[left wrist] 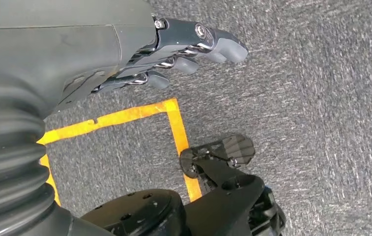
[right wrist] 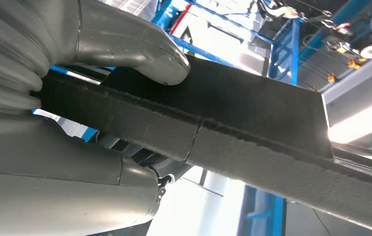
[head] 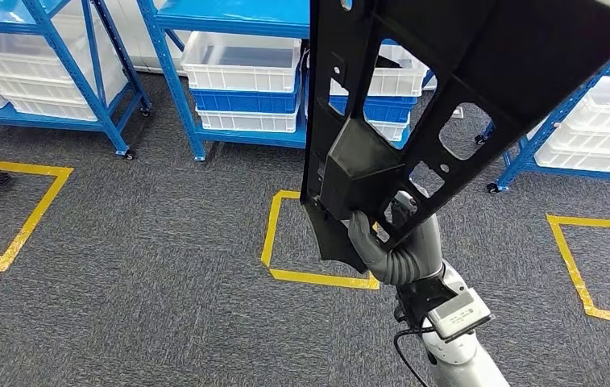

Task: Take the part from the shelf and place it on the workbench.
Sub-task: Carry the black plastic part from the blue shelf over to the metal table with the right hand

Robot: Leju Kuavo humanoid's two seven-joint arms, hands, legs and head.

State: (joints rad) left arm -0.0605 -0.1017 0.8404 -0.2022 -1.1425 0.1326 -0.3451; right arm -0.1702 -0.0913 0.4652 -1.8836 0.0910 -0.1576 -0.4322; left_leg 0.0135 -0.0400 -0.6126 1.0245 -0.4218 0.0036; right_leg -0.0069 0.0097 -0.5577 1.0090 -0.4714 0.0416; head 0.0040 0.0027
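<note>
Behind, blue shelves (head: 164, 72); right hand (head: 390, 242) grips part (head: 414, 89), top cropped.

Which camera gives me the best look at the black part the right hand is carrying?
The head view: it shows the black part almost whole, with its cutouts, raised above the carpet and gripped near its lower end by the right hand. The right wrist view shows just a close edge of it under the thumb. The left wrist view looks at the floor instead.

matt black plastic part (head: 446, 72), rough grey carpet (head: 140, 266)
</note>
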